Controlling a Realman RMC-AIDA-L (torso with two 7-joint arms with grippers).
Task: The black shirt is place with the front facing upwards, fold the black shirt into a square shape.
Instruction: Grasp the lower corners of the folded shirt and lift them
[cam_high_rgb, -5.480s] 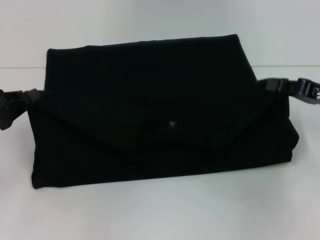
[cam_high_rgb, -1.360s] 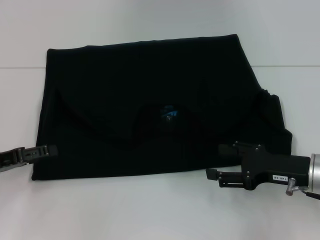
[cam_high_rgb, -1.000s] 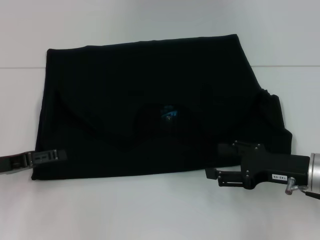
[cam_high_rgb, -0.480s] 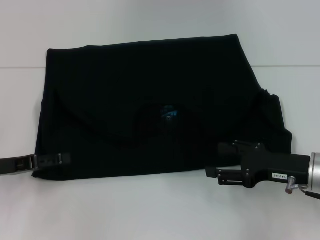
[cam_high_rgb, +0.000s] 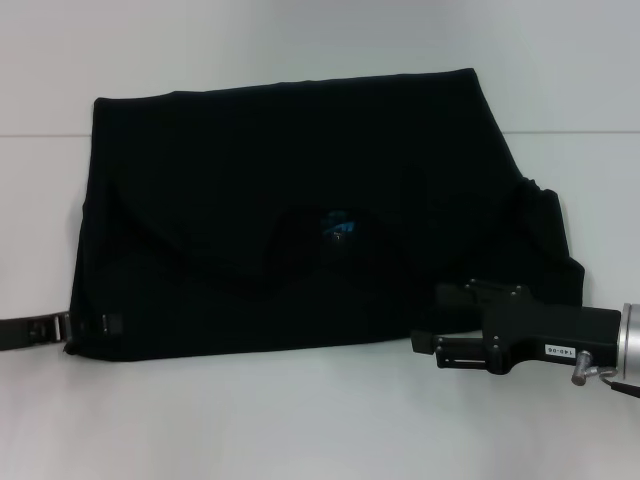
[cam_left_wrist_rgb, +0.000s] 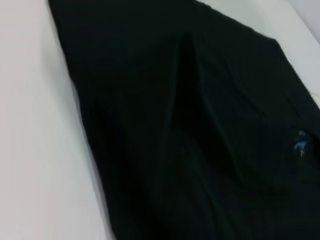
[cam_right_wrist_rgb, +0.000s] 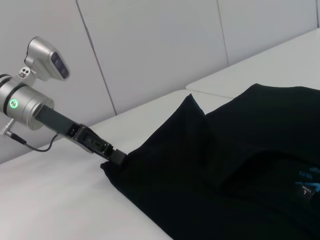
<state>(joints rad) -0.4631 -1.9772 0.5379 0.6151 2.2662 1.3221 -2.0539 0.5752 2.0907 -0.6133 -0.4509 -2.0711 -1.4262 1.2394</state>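
Across the white table (cam_high_rgb: 300, 420) you have the black shirt (cam_high_rgb: 300, 190) lying flat, sleeves already folded inward, the blue neck label (cam_high_rgb: 338, 226) showing near its middle. Your right gripper (cam_high_rgb: 425, 345) hovers over the shirt's near edge, well left of the near right corner, fingers wide open at the hem. Your left gripper (cam_high_rgb: 85, 327) has slid into the near left corner; whether it has closed on cloth cannot be told. Before lifting, make sure both sides pinch every layer at matching spots, then carry the near edge evenly toward the far edge.
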